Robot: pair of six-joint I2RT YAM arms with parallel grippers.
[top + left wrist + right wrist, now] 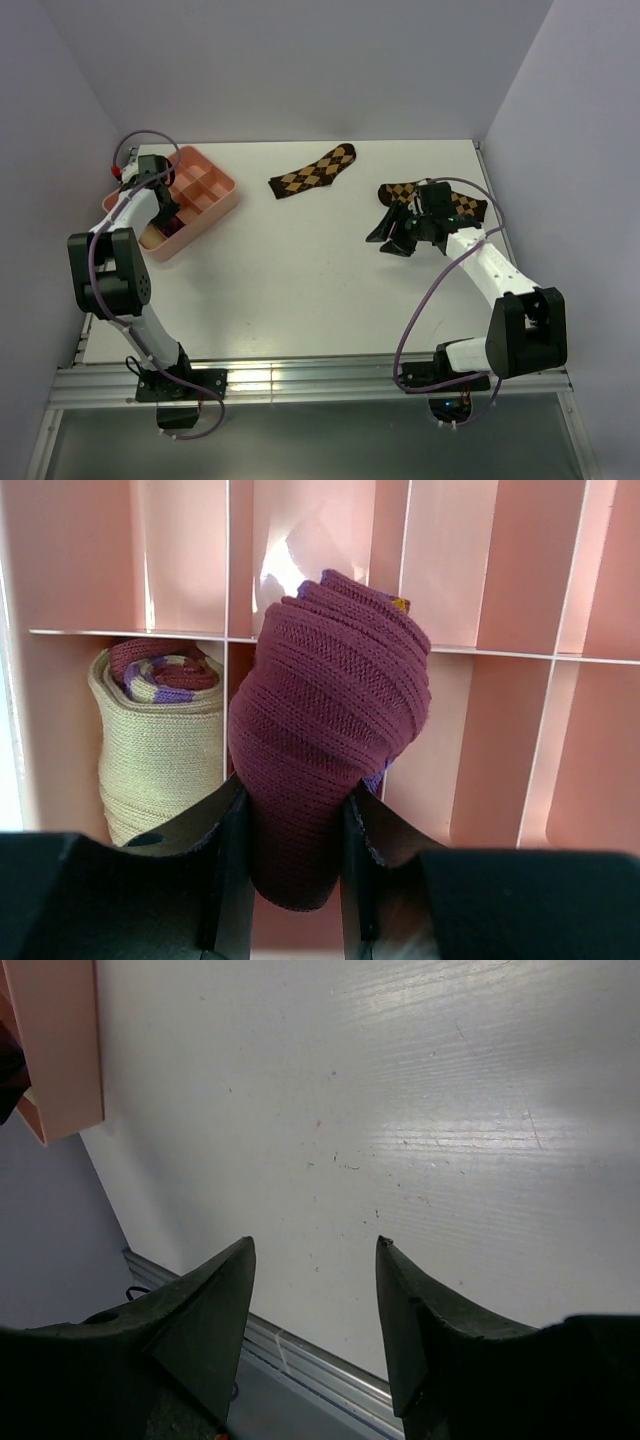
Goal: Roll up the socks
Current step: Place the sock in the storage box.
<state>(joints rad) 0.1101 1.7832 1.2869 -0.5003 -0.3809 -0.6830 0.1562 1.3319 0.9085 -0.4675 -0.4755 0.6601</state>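
The left gripper (292,830) pinches the crimson roll (330,700), long axis running up from the jaws over the tray (480,580); tan roll (160,750) lower left; right gripper (315,1300) spread, empty

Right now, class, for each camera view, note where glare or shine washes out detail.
Left wrist: white glare on a wall of the pink divided tray, behind the rolled crimson sock. Right wrist: broad sheen across the white table. Top external: bright reflection on the near metal rail.
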